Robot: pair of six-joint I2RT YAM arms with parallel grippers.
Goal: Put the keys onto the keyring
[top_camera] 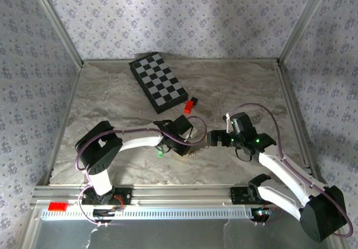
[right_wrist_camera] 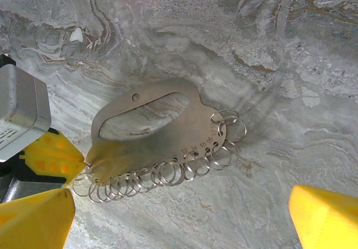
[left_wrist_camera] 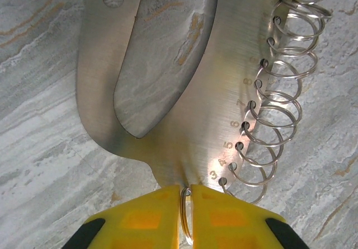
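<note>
Keyring (right_wrist_camera: 162, 151): flat silvery plate with an oval cut-out and numbered holes along one edge, each hole carrying a split ring, lying on the marble table (right_wrist_camera: 291, 53). Left gripper (left_wrist_camera: 187, 201) pinches one ring at the plate's narrow end; right gripper (right_wrist_camera: 179, 226) spread wide above. Green-headed key (top_camera: 160, 153) lies near the left gripper.

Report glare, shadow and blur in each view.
Left wrist: warm glare on the metal plate near its numbered holes; the left gripper's yellow fingers, pinching a ring, look soft. Right wrist: its yellow fingers blurred. Top: even light.
</note>
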